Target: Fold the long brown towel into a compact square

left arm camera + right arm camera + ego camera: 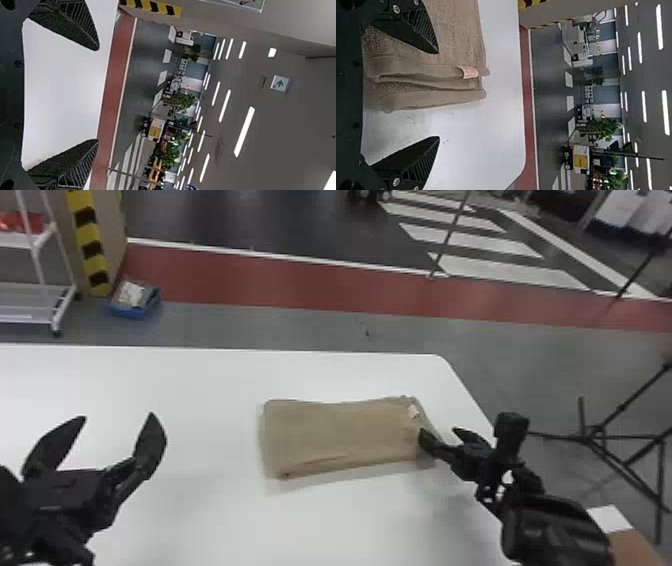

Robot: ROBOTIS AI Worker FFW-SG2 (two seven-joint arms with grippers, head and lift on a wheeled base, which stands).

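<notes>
the right claw (pixel 439 431) is spread wide at the towel's right-hand end, with nothing between its two fingers: one finger's tip overlaps the cloth in the head view, the other stands out past the end, above bare tabletop. whether that first tip touches the fabric, i can't tell. the left claw (pixel 117 417) is also wide open and empty, well apart from the towel, over the left part of the work area.

the white table (pixel 210 500) lies under it all, and the brown towel (pixel 342 435) rests flat toward the table's right side, folded down to a neat oblong, wider than it is deep. so the lengthwise folding looks done, and the step in hand seems to be shortening the strip, with the right end the likely one to be lifted.

at that end the loose layers (pixel 435 99) are stacked a little unevenly, leaving gaps between the folds. the next move calls for getting one finger under the whole stack, closing firmly, then carrying the end across toward the left one. catching only the upper layers could peel them apart and skew the square.

a small pale label (pixel 413 411) sits near the far corner of that same end, a handy mark for lining up the fold.
</notes>
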